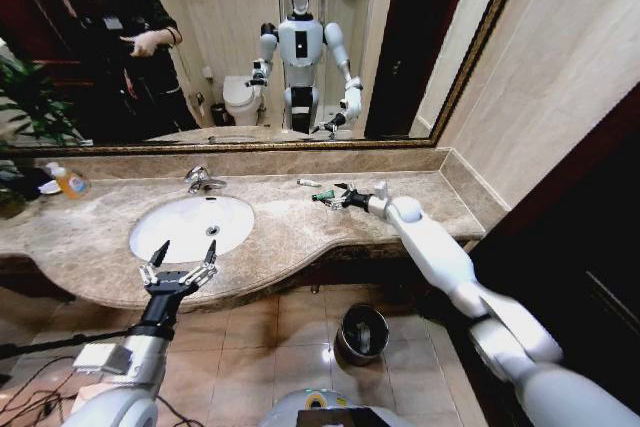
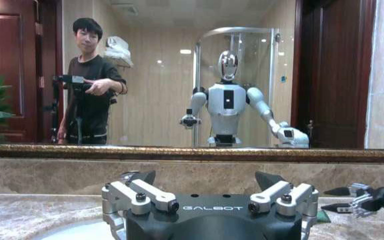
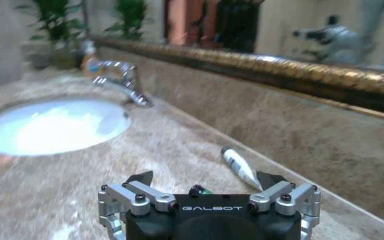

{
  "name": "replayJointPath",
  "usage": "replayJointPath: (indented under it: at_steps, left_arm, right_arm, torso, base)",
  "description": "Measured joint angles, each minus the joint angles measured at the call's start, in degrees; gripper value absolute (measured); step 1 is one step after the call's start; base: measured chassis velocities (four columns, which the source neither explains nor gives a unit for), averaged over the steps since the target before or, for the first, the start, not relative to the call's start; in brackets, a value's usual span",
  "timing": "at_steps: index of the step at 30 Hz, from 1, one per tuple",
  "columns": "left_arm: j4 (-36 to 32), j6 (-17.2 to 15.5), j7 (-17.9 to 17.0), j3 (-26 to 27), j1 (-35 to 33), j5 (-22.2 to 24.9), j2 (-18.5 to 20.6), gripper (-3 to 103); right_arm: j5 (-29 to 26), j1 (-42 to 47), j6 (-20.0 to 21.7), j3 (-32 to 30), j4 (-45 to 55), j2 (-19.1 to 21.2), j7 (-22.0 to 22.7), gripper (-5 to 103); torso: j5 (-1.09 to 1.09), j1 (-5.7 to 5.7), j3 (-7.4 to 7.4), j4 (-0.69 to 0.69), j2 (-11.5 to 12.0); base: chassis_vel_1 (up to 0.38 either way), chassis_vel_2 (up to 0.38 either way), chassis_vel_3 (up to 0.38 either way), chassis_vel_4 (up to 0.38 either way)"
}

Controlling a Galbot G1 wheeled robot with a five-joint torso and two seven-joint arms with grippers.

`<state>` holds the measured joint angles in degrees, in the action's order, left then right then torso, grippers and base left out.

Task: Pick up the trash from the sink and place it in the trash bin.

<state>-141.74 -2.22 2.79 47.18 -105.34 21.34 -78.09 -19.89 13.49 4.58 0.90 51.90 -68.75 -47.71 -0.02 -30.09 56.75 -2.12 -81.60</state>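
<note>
Right gripper, jaws apart, hovers at the green tube on the surface; centre it before closing. Left gripper waits by the sink, jaws apart

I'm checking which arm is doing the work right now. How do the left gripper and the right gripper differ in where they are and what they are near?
The left gripper hovers at the front edge of the sink, its arm bent close to the body; the right gripper is stretched far out over the marble counter beside the basin. The right one sits at a green tube with a white tube nearby; the left has no litter near it. Both are open.
</note>
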Motion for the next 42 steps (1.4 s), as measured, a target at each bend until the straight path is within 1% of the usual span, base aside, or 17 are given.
replayJointPath:
  at_steps: [3,8,11,13,15,17,18,22,25,27,28,30,31,34,35,38,42]
  left_arm:
    - [0.0,0.0,0.01,0.0,0.0,0.0,0.0,100]
    - [0.0,0.0,0.01,0.0,0.0,0.0,0.0,100]
    - [0.0,0.0,0.01,0.0,0.0,0.0,0.0,100]
    - [0.0,0.0,0.01,-0.01,0.0,0.0,0.0,100]
    - [0.0,0.0,0.01,0.0,0.0,0.0,0.0,100]
    - [0.0,0.0,0.01,0.0,0.0,0.0,0.0,100]
    - [0.0,0.0,0.01,0.0,0.0,0.0,0.0,100]
    - [0.0,0.0,0.01,0.0,0.0,0.0,0.0,100]
    - [0.0,0.0,0.01,0.0,0.0,0.0,0.0,100]
    - [0.0,0.0,0.01,0.0,0.0,0.0,0.0,100]
    - [0.0,0.0,0.01,0.0,0.0,0.0,0.0,100]
    - [0.0,0.0,0.01,0.0,0.0,0.0,0.0,100]
    - [0.0,0.0,0.01,0.0,0.0,0.0,0.0,100]
    - [0.0,0.0,0.01,-0.01,0.0,0.0,0.0,100]
    - [0.0,0.0,0.01,-0.01,0.0,0.0,0.0,100]
    - [0.0,0.0,0.01,0.0,0.0,0.0,0.0,100]
    - [0.0,0.0,0.01,0.0,0.0,0.0,0.0,100]
  right_arm:
    - [2.4,-4.36,-2.11,2.13,-6.74,-1.63,-3.95,100]
    - [4.56,-7.55,-2.99,3.53,-12.77,-3.97,-6.39,100]
    - [6.53,-8.69,-2.99,3.71,-15.36,-5.33,-6.72,103]
    - [9.03,-9.63,-3.06,3.56,-17.69,-6.73,-6.71,97]
    - [9.7,-9.86,-3.0,3.45,-18.45,-7.28,-6.34,97]
    - [10.23,-9.93,-1.88,3.42,-18.87,-8.07,-4.82,91]
    - [10.23,-9.93,-1.88,3.42,-18.87,-8.07,-4.82,91]
    - [10.93,-9.98,-1.26,3.29,-19.62,-8.62,-3.07,71]
    - [11.13,-9.91,-1.25,3.22,-19.63,-8.39,-2.63,65]
    - [11.16,-9.62,-1.4,3.19,-19.29,-7.93,-2.0,54]
    - [11.16,-9.62,-1.4,3.19,-19.29,-7.93,-2.0,54]
    - [10.99,-9.22,-1.44,3.09,-18.69,-7.51,-1.12,43]
    - [10.99,-9.22,-1.44,3.09,-18.69,-7.51,-1.12,43]
    - [10.27,-8.65,-1.41,2.92,-17.64,-7.13,0.23,27]
    - [10.27,-8.65,-1.41,2.92,-17.64,-7.13,0.23,27]
    - [9.6,-8.19,-1.27,2.9,-16.41,-6.82,1.17,14]
    - [8.4,-7.3,-0.42,2.91,-13.47,-5.99,2.69,8]
  torso:
    - [0.01,0.0,0.0,0.01,0.0]
    - [0.01,0.0,0.0,0.01,0.0]
    - [0.01,0.0,0.0,0.01,0.0]
    - [0.01,0.0,0.0,0.01,0.0]
    - [0.01,0.0,0.0,0.0,0.0]
    - [0.01,0.0,0.0,0.0,0.0]
    - [0.01,0.0,0.0,0.0,0.0]
    - [0.02,0.01,0.0,0.0,0.0]
    - [0.01,0.01,-0.01,0.0,0.0]
    - [0.02,0.01,-0.01,0.0,-0.01]
    - [0.02,0.01,-0.01,0.0,-0.01]
    - [0.01,0.01,-0.01,0.01,-0.01]
    - [0.01,0.01,-0.01,0.01,-0.01]
    - [0.02,0.01,0.0,0.01,-0.01]
    - [0.02,0.01,0.0,0.01,-0.01]
    - [0.02,0.01,-0.01,0.01,-0.01]
    - [0.02,0.01,-0.01,0.0,-0.01]
  base:
    - [0.0,0.0,0.0,0.0]
    - [0.0,0.0,0.0,0.0]
    - [0.0,0.0,0.0,0.0]
    - [0.0,0.0,0.0,0.0]
    - [0.0,0.0,0.0,0.0]
    - [0.0,0.0,0.0,0.0]
    - [0.0,0.0,0.0,0.0]
    - [0.0,0.0,0.0,0.0]
    - [0.0,0.0,0.0,0.0]
    - [0.0,0.0,0.0,0.0]
    - [0.0,0.0,0.0,0.0]
    - [0.0,0.0,0.0,0.0]
    - [0.0,0.0,0.0,0.0]
    - [0.0,0.0,0.0,0.0]
    - [0.0,0.0,0.0,0.0]
    - [0.0,0.0,0.0,0.0]
    - [0.0,0.0,0.0,0.0]
